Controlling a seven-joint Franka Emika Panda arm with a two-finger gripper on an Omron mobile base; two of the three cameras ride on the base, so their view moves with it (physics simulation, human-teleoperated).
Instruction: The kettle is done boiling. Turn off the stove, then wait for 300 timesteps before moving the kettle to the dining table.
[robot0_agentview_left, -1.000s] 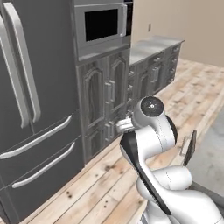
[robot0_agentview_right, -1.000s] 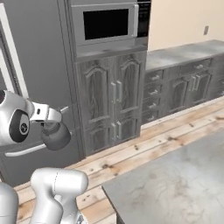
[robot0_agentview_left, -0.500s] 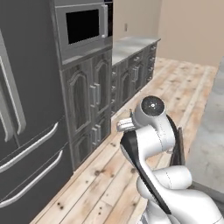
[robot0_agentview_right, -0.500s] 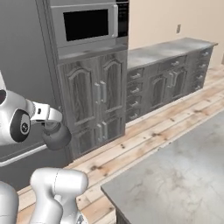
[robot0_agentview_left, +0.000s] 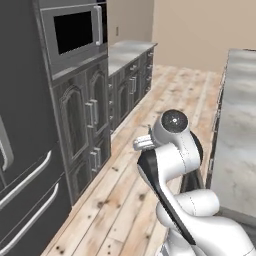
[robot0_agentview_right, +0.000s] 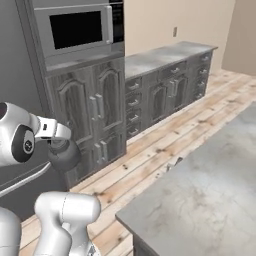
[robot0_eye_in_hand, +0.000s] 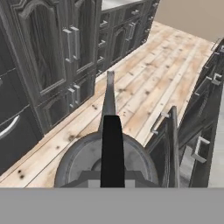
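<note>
The kettle hangs right under the hand, its dark grey rounded top and thin black arched handle filling the lower hand view. My gripper is shut on that handle. From the right base view the kettle is a dark round body beneath the gripper, held above the wooden floor in front of the tall cabinets. The dining table is the pale grey marble slab at the lower right, also seen as the dining table along the right edge. The stove is out of view.
A dark fridge and a tall cabinet with a built-in microwave stand on the left. A wall counter with drawers runs beyond. Open wooden floor lies between them and the table's dark cabinet fronts.
The whole picture has shifted: the base has moved, so fridge and cabinets slide left and more of the dining table comes in at the right. The kettle stays in my shut gripper.
</note>
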